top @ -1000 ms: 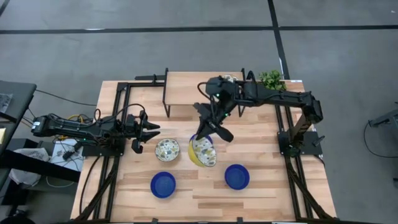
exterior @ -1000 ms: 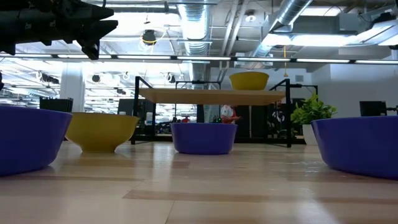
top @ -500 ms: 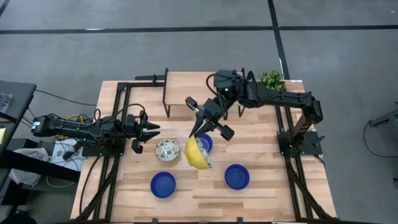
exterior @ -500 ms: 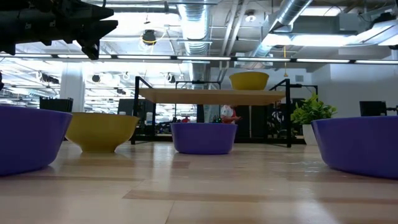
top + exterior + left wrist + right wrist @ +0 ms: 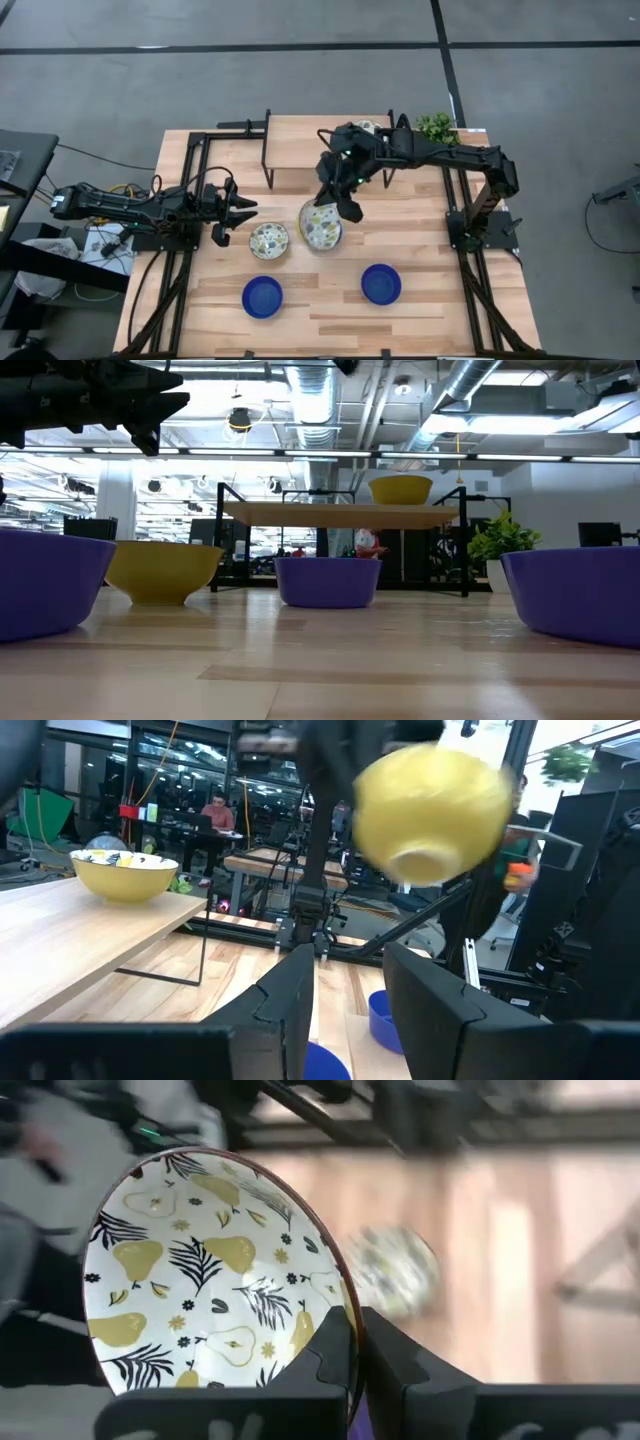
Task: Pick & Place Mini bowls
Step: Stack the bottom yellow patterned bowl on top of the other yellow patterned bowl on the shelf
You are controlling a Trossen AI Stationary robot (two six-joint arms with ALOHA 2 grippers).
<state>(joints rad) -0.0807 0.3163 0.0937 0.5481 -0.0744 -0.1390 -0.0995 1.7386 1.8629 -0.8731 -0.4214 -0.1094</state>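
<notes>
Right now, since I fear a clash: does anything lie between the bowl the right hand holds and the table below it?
Probably yes. The right hand grips the pear-patterned bowl aloft, and a blue bowl sits on the table roughly beneath it. Nothing else shows there.

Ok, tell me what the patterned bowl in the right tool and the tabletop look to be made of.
The patterned bowl, pinched at its rim by the right tool: probably glazed ceramic, judging by its smooth cream inside with printed pears and leaves and its yellow outside; melamine can't be excluded. The tabletop: pale wood planks with visible seams and grain, slightly glossy finish.
</notes>
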